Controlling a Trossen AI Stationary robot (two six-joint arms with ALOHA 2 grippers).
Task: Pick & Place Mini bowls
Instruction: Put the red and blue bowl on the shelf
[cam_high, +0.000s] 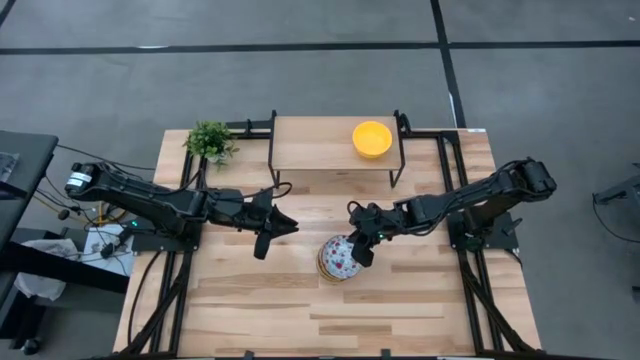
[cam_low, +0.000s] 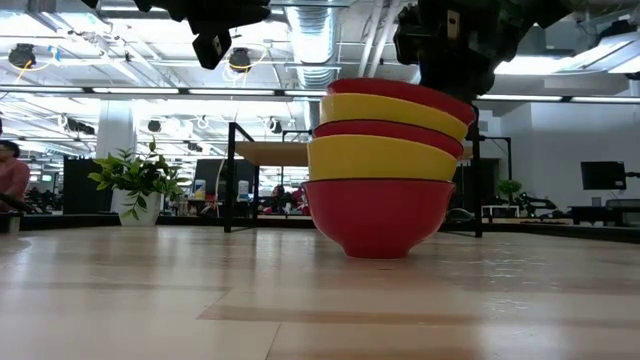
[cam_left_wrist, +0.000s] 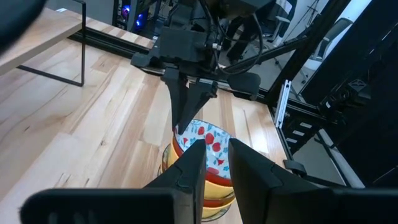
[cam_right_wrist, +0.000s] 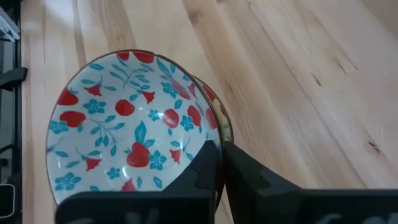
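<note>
A stack of mini bowls (cam_high: 338, 260) stands on the table at mid-front. In the low view they are red and yellow outside. The top bowl (cam_right_wrist: 130, 124) is white inside with red-and-blue flowers. My right gripper (cam_high: 360, 252) is shut on this top bowl's rim, on the stack's right side. My left gripper (cam_high: 272, 238) hovers open above the table to the left of the stack and touches nothing. One plain yellow bowl (cam_high: 372, 138) rests by its base on the wooden shelf at the far side. My right gripper (cam_right_wrist: 219, 165) pinches the top bowl's rim (cam_right_wrist: 216, 127) on the side toward the table's right, one finger inside the bowl and one outside. The fingers (cam_left_wrist: 181, 115) come from above, pointing down. The bowl (cam_low: 400, 95) sits tilted on the stack, its held side lower.
A black-framed wooden shelf (cam_high: 320, 145) spans the table's far middle. A small green potted plant (cam_high: 210, 140) stands at the far left corner. Bare wood (cam_high: 260, 310) lies in front of and left of the stack. People and desks show in the room behind.
</note>
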